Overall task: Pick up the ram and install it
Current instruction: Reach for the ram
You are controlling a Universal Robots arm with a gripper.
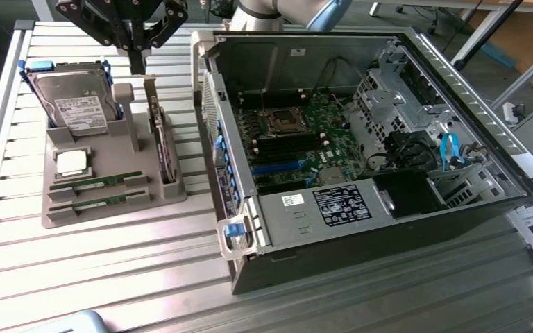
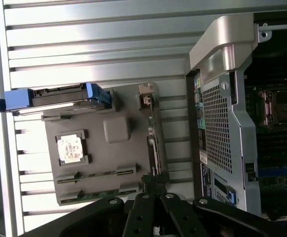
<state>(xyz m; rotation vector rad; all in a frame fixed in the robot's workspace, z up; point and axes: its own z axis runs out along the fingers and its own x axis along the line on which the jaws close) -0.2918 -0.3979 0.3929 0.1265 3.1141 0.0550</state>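
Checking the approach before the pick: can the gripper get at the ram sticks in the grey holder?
Probably yes. Both ram sticks sit uncovered in the holder's slots, nothing over them. The gripper hangs shut above the holder's other end.

Seeing a hard drive point(image 1: 77, 100) leaning at one end of a gray fixture point(image 1: 91, 216), a silver processor point(image 1: 70, 161) lying flat near it, an expansion card point(image 1: 160, 139) standing on edge; an open computer case point(image 1: 290, 218) lying alongside on the slatted table point(image 1: 109, 277).
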